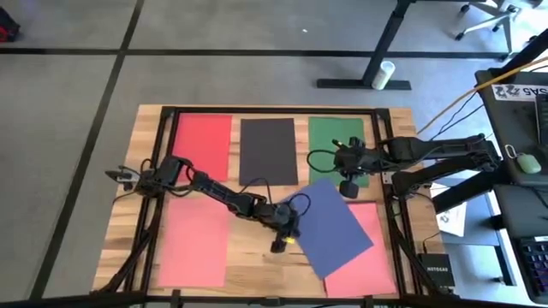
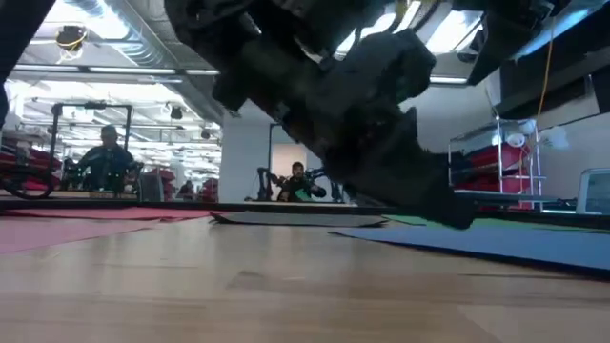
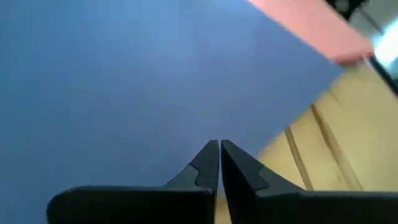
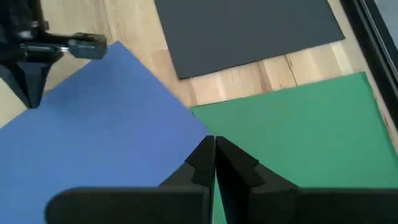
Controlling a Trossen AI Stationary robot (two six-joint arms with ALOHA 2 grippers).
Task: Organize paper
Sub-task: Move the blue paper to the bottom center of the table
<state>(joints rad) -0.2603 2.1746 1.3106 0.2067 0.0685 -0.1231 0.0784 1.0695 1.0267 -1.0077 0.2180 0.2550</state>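
- You had five of the thin matte sheets squared up on the wooden slatted counter [image 1: 257, 274]: red rectangular sheet [image 1: 203, 137], black rectangular sheet [image 1: 268, 151] and green rectangular sheet [image 1: 330, 141] in the far row, a big pink sheet [image 1: 195, 244] near left, another pink sheet [image 1: 366, 257] near right.
- The blue rectangular sheet [image 1: 330, 224] was the odd one: skewed, lying over the right pink sheet, one corner reaching just up to the green sheet. Likely that's why both arms were on it; it needed turning or sliding into a slot.
- Your left gripper [image 1: 283, 242] sat at the blue sheet's left edge, low on the counter. Left wrist view: jaws pressed together, tips [image 3: 219, 149] right over the blue sheet [image 3: 124, 81], near its edge by bare wood. Can't tell if any paper was pinched between them; looked more like pressing or pushing than holding.
- Your right gripper [image 1: 348, 186] hung at the blue sheet's far corner, where it meets the green one. Right wrist view: jaws closed, tips [image 4: 214, 144] right at the seam of blue sheet [image 4: 106, 118] and green sheet [image 4: 298, 130]; nothing visibly gripped.
- Same view caught your left gripper [image 4: 31, 71] farther off, at the blue sheet's opposite side.
- So the blue sheet lay between the two grippers, flat, not lifted.
- Low view: arm mostly blocked it, blue sheet [image 2: 515, 243] flat on the wood.
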